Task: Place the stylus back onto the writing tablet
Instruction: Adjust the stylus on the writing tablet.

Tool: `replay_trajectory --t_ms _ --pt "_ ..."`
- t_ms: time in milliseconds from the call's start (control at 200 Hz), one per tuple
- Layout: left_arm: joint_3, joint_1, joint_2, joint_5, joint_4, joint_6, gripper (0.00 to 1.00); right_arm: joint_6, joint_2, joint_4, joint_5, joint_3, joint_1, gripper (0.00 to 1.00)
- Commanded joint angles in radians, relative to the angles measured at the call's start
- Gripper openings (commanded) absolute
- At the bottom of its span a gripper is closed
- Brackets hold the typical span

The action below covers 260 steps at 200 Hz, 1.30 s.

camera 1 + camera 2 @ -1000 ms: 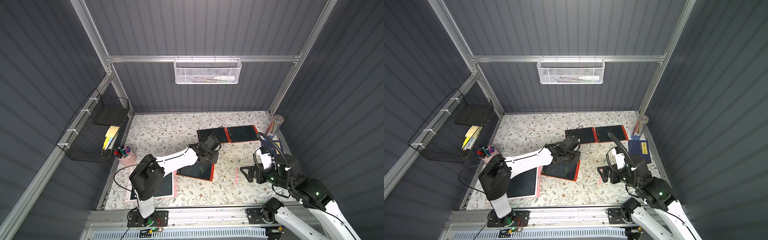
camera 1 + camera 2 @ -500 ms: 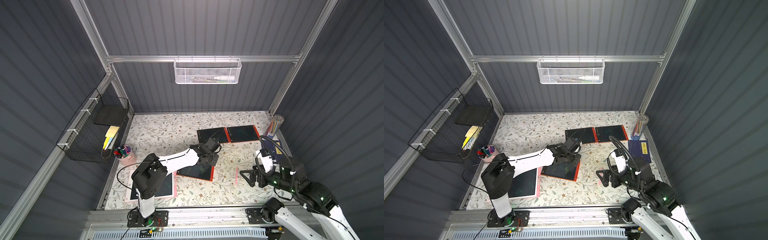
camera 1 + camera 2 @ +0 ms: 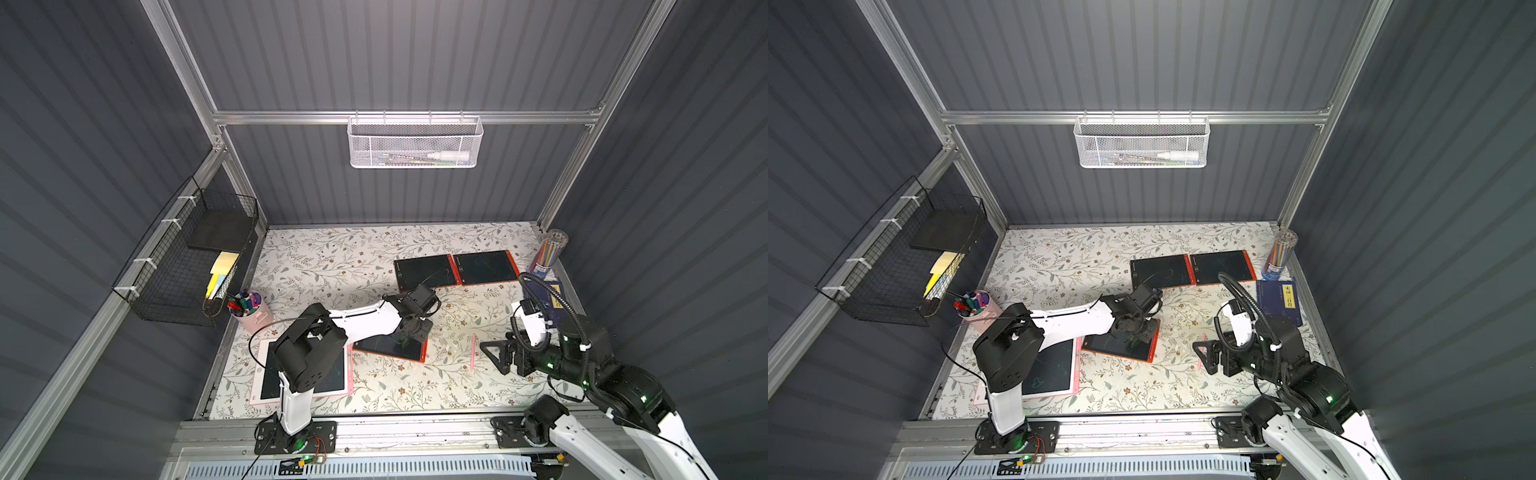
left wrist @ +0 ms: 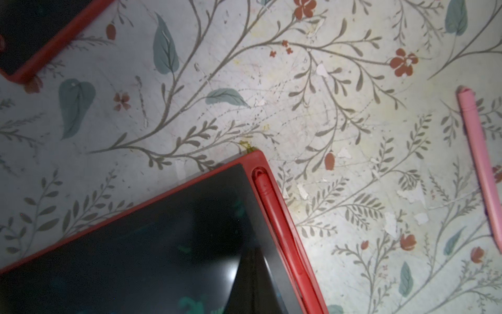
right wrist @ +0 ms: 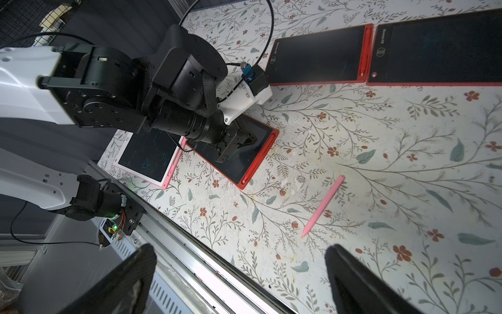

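A pink stylus (image 3: pixel 473 351) (image 5: pixel 323 206) (image 4: pixel 478 152) lies loose on the flowered table, right of centre. The pink writing tablet (image 3: pixel 337 370) (image 3: pixel 1050 368) (image 5: pixel 146 160) lies at the front left, partly under the left arm. Between them is a red tablet (image 3: pixel 386 347) (image 4: pixel 135 244) with a red stylus (image 4: pixel 274 212) in its side slot. My left gripper (image 3: pixel 413 330) (image 5: pixel 239 144) is shut, its tips down on the red tablet's screen. My right gripper (image 3: pixel 496 357) (image 5: pixel 240 252) stands open just right of the pink stylus, holding nothing.
Two more red tablets (image 3: pixel 426 272) (image 3: pixel 484 266) lie at the back. A pink pen cup (image 3: pixel 249 307) stands at the left edge. A pencil tube (image 3: pixel 548 253) and a blue book (image 3: pixel 1281 301) sit at the right. A black wire basket (image 3: pixel 187 257) hangs on the left wall.
The right arm has shifted toward the front and its open gripper sits a little lower beside the pink stylus. The left gripper stays on the red tablet.
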Motion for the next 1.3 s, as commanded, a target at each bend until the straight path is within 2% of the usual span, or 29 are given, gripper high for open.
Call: replay_trajectory --t_ms 0,385,1296 --pt "-0.012 -0.003 0.013 0.037 -0.006 0.033 0.00 -0.008 -0.004 0.024 0.008 -0.014 -0.002 0.99" --pt "-0.016 -0.006 0.007 0.096 0.001 0.073 0.00 -0.007 -0.001 0.026 0.012 -0.016 -0.002 0.99" --pt "-0.013 -0.028 0.051 0.089 0.023 0.069 0.00 -0.005 -0.001 0.023 0.017 -0.017 -0.002 0.99"
